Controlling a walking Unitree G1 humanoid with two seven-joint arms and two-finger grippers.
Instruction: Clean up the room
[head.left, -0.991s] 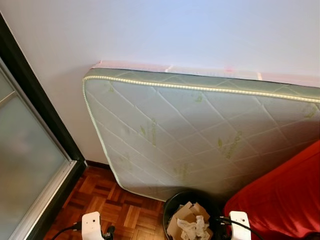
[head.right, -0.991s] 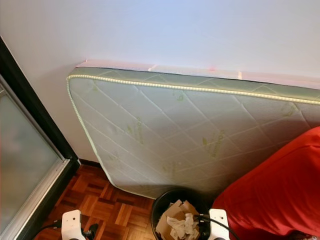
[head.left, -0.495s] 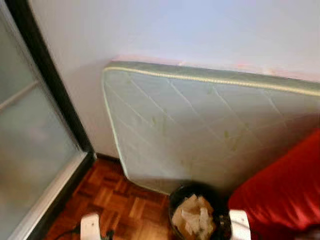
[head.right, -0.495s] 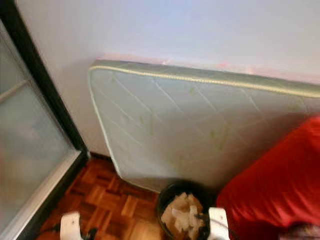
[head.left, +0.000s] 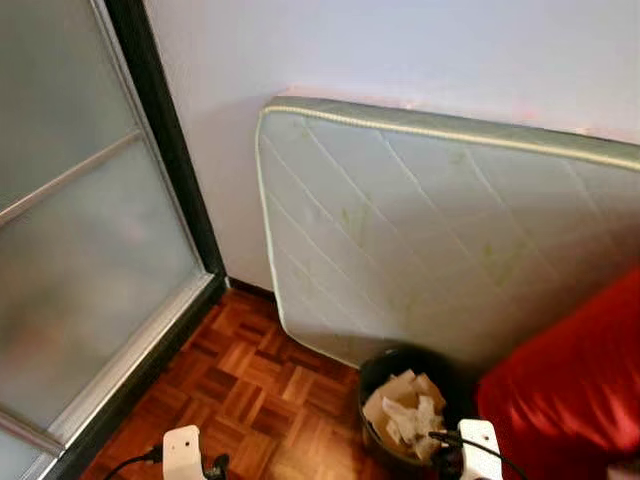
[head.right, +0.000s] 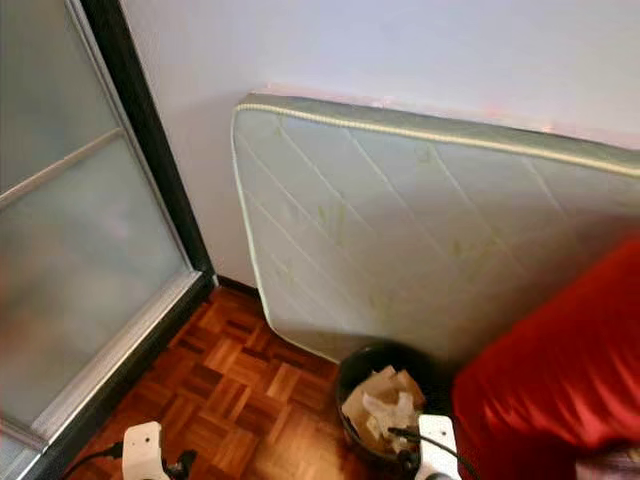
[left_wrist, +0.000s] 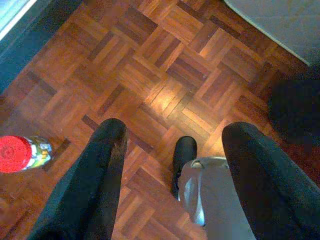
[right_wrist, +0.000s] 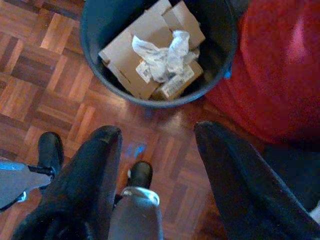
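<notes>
parquet floor (head.left: 260, 390) | view swung left, more glass door (head.left: 80, 250) | bin (right_wrist: 150, 55) full | both hands spread: left hand (left_wrist: 170, 165), right hand (right_wrist: 157, 165)

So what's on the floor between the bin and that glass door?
Bare parquet, in the left eye view, between the bin and the door; nothing lies on that stretch.

A mattress (head.left: 430, 230) leaning on the wall runs off the right edge, its lower right corner hidden behind a red cover (head.left: 570, 400). A black bin (right_wrist: 100, 30) is cut off at the top. Printing on a red-capped bottle (left_wrist: 25, 152) is too blurred to read.
</notes>
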